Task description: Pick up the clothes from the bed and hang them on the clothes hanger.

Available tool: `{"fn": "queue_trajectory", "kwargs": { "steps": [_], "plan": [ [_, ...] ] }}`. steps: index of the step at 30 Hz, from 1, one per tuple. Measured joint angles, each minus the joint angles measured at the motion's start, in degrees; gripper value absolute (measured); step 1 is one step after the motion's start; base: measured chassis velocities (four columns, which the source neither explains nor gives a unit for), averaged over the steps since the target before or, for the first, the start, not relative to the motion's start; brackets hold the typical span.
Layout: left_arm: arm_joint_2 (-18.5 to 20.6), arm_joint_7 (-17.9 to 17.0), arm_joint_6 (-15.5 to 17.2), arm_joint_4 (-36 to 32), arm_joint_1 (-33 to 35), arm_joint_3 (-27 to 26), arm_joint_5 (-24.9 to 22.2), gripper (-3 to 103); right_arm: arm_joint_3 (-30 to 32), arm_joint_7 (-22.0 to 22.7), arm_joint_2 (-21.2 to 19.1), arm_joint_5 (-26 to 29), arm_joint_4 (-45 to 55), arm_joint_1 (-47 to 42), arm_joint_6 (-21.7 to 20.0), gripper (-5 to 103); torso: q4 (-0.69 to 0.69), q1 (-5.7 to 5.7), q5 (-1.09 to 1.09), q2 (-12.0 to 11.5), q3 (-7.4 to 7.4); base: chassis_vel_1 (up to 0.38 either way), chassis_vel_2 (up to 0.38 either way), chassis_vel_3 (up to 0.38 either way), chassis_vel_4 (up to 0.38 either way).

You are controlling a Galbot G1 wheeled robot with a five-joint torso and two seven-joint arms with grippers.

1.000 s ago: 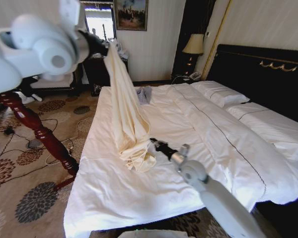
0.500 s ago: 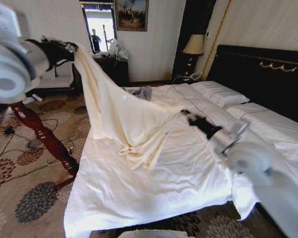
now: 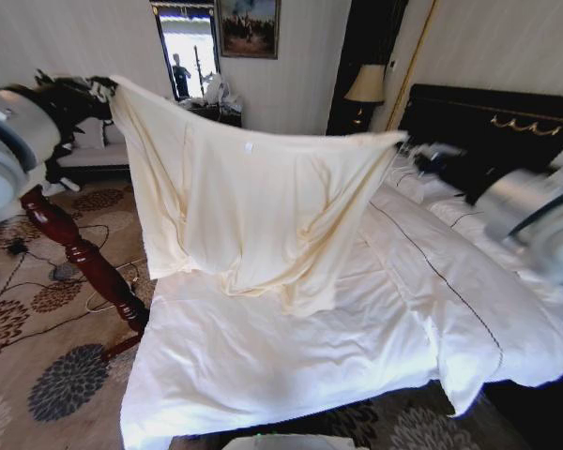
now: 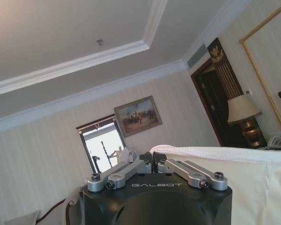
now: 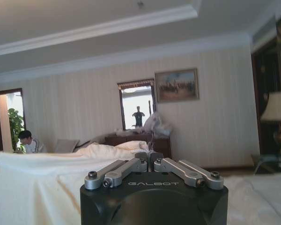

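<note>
Both arms have swung apart since half a second ago, and the cream garment that was bunched and trailing on the mattress now hangs stretched between them like a banner. From my left wrist camera I see the left gripper [image 4: 153, 158] clenched on the top edge of the clothes [image 4: 225, 187], its fingertips pressed together with the white hem running off from them to one side. My right wrist camera shows the right gripper [image 5: 149, 157] likewise pinched shut on a fold of the fabric, with cream cloth spread to the left of it. In the head view the left gripper [image 3: 101, 89] holds one upper corner high at the left, and the right gripper [image 3: 415, 153] holds the opposite corner near the black headboard, though it is blurred there. Between them the clothes [image 3: 253, 211] hang as a wide sheet with a small white tag near the top edge, the lower hem draping down above the bed [image 3: 291, 347] without any clear contact that I can make out. A reddish-brown wooden pole [image 3: 80, 253] leans over the patterned carpet just beside the bed's left edge.
</note>
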Motion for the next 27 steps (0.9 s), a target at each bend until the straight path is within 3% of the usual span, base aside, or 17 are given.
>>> {"fn": "queue_trajectory", "kwargs": {
  "steps": [3, 9, 13, 15, 17, 19, 20, 21, 22, 24, 25, 27],
  "plan": [
    [1.54, -1.41, -0.24, 0.38, 0.95, -0.42, -0.68, 1, -8.59, 5.84, 3.22, 8.67, -4.12, 9.68, -4.99, 2, 0.0, 0.0, 0.02, -0.01, 0.01, 0.0, 0.0, 0.0, 0.0],
    [2.28, -1.44, -1.04, 3.37, 2.33, 1.56, 0.6, 1, -14.17, 9.35, 6.67, 12.62, -9.26, 15.1, -6.44, 2, 0.0, 0.01, 0.0, -0.01, 0.02, 0.0, 0.0, 0.0, 0.0],
    [4.96, 0.0, -2.55, 6.26, 3.5, 1.93, 0.39, 1, -23.62, 6.41, 10.31, 6.81, -14.45, 24.99, -6.68, 2, 0.0, 0.0, -0.02, 0.0, 0.01, 0.0, 0.0, 0.0, 0.0],
    [5.87, 0.2, -3.0, 6.99, 3.92, 1.92, 0.38, 1, -25.48, 6.02, 11.16, 5.79, -15.46, 26.69, -6.68, 2, 0.0, 0.0, -0.02, 0.0, 0.0, 0.0, 0.0, 0.0, 0.0],
    [11.01, 0.85, -4.6, 11.98, 7.93, -0.78, 0.37, 1, -33.14, 4.28, 15.46, 0.92, -21.33, 33.56, -6.11, 2, 0.03, 0.0, -0.01, 0.0, 0.01, 0.0, 0.0, 0.0, 0.0],
    [11.79, 0.9, -4.68, 12.74, 8.74, -1.72, 0.44, 1, -33.95, 3.99, 15.92, 0.3, -22.12, 34.3, -5.97, 2, 0.05, 0.0, -0.01, -0.01, 0.02, 0.0, 0.0, 0.0, 0.0],
    [15.81, 1.14, -4.53, 17.11, 14.16, -8.31, 0.96, 1, -37.83, 2.25, 18.11, -3.14, -26.66, 38.18, -5.18, 2, 0.06, 0.02, -0.01, -0.01, 0.03, 0.0, 0.0, 0.0, 0.0],
    [17.15, 1.15, -4.32, 18.68, 16.35, -10.86, 1.31, 1, -39.02, 1.63, 18.84, -4.32, -28.21, 39.37, -4.86, 2, 0.04, 0.03, 0.02, -0.01, 0.02, 0.0, 0.0, 0.0, 0.0],
    [21.59, 1.71, -3.23, 24.4, 23.72, -17.93, 2.75, 1, -42.79, -0.04, 21.29, -7.6, -33.82, 43.33, -3.67, 2, -0.02, 0.02, 0.03, -0.01, 0.02, 0.0, 0.0, 0.0, 0.0],
    [25.9, 3.25, -3.21, 30.27, 28.95, -20.31, 4.23, 1, -46.2, -1.56, 24.13, -9.81, -40.19, 47.55, -2.6, 2, -0.06, 0.02, -0.02, -0.01, 0.03, 0.0, 0.0, 0.0, 0.0],
    [25.9, 3.25, -3.21, 30.27, 28.95, -20.31, 4.23, 1, -46.2, -1.56, 24.13, -9.81, -40.19, 47.55, -2.6, 2, -0.06, 0.02, -0.02, -0.01, 0.03, 0.0, 0.0, 0.0, 0.0],
    [29.55, 4.71, -3.53, 35.39, 31.07, -21.89, 5.78, 1, -48.78, -2.89, 26.66, -11.64, -44.71, 50.76, -1.58, 2, -0.07, 0.04, -0.03, -0.02, 0.05, 0.0, 0.0, 0.0, 0.0]
  ]
}}
